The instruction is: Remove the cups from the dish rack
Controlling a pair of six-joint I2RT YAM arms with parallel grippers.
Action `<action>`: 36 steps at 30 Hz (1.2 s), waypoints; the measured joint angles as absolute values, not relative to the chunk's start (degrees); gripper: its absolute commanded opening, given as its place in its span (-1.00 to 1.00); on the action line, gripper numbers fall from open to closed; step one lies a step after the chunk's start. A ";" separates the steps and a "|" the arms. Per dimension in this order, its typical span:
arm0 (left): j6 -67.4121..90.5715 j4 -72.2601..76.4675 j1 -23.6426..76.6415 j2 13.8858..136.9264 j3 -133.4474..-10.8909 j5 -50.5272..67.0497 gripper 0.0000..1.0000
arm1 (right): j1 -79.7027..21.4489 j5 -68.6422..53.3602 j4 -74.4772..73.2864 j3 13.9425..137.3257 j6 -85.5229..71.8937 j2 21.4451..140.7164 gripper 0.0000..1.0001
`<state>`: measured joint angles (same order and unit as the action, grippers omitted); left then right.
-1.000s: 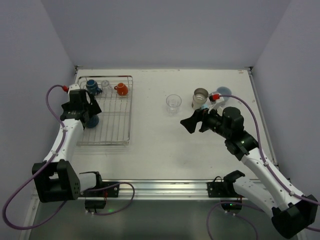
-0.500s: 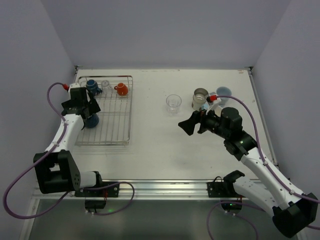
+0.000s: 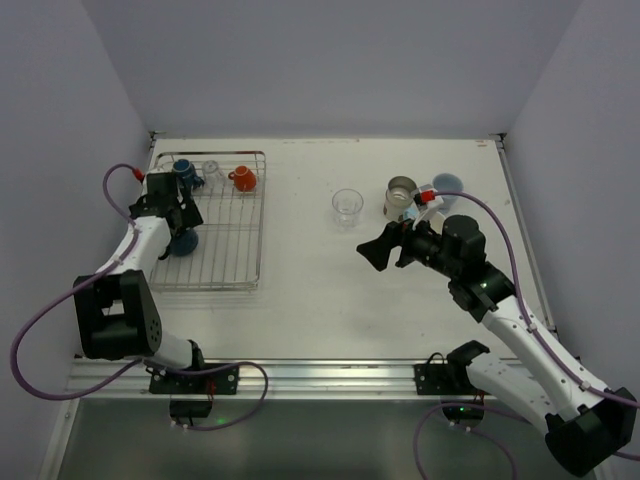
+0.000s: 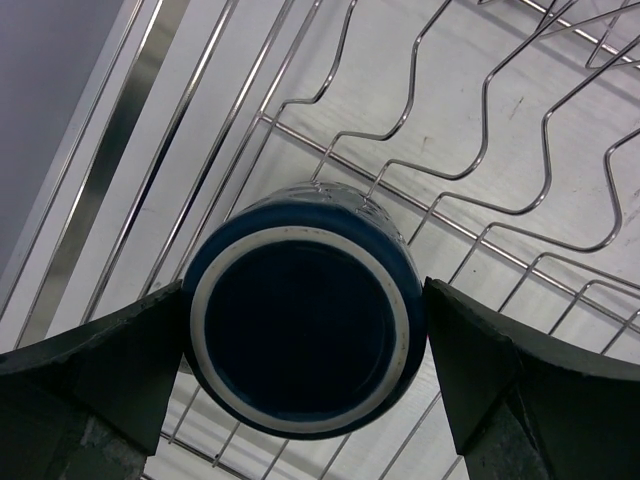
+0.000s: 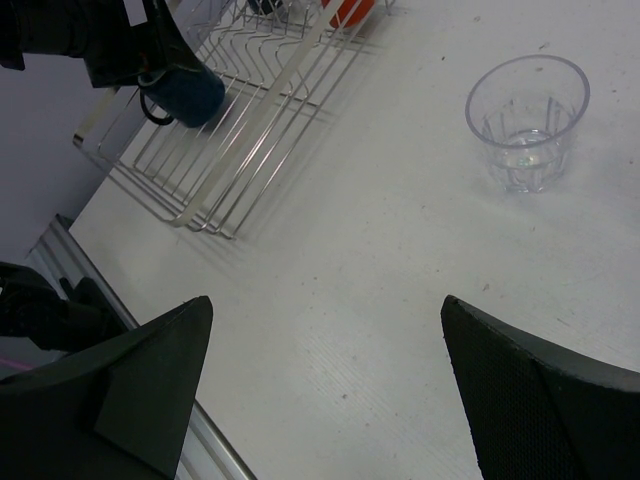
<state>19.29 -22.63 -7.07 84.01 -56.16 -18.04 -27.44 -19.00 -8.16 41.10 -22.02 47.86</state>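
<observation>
- Your left tool [image 4: 305, 318] is open around the dark blue mug [image 3: 184, 241]. In the wrist view both fingers [image 4: 120, 360] flank it, with wires of the dish rack [image 3: 215, 225] beyond it.
- Compared with a second ago, your left arm's elbow has swung forward. The tool and mug have barely shifted.
- Your right tool [image 5: 325, 305] is spread wide on nothing and has edged slightly toward the rack.
- The right wrist view shows the clear glass [image 5: 527, 120] ahead-right of that tool, upright on the surface [image 5: 400, 300].
- The top view shows, past your left tool in the rack, a second blue mug [image 3: 185, 172], a small glass [image 3: 211, 168] and an orange mug [image 3: 243, 178].
- It alone also shows a grey metallic cup [image 3: 400, 196] and a light blue cup [image 3: 446, 185] beside your right wrist.
</observation>
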 measured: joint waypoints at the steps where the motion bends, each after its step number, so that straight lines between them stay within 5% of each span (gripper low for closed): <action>1: 19.29 -22.50 -7.14 84.31 -56.16 -17.89 1.00 | -27.44 -18.98 -8.16 41.10 -22.02 47.86 0.98; 4: 19.31 -21.69 -7.49 84.95 -56.16 -17.50 0.82 | -27.44 -18.94 -8.19 41.10 -22.02 47.81 0.98; 8: 19.42 -21.19 -7.64 84.97 -56.14 -17.04 0.01 | -27.44 -18.87 -8.27 41.10 -22.02 47.46 0.98; 14: 19.94 -21.63 -7.75 81.84 -54.02 -14.83 -0.72 | -27.49 -18.72 -8.38 41.10 -22.02 47.09 0.98; 20: 20.78 -23.35 -7.75 74.02 -51.20 -7.18 -1.00 | -27.75 -16.10 -9.78 41.10 -22.35 47.42 0.98; 27: 23.07 -23.29 -7.75 65.14 -49.01 2.22 -1.00 | -30.11 -16.56 -7.44 41.10 -26.52 48.27 0.98; 36: 27.44 -22.70 -4.60 52.58 -47.59 13.58 -1.00 | -42.54 -21.23 12.71 39.72 -36.01 57.34 0.87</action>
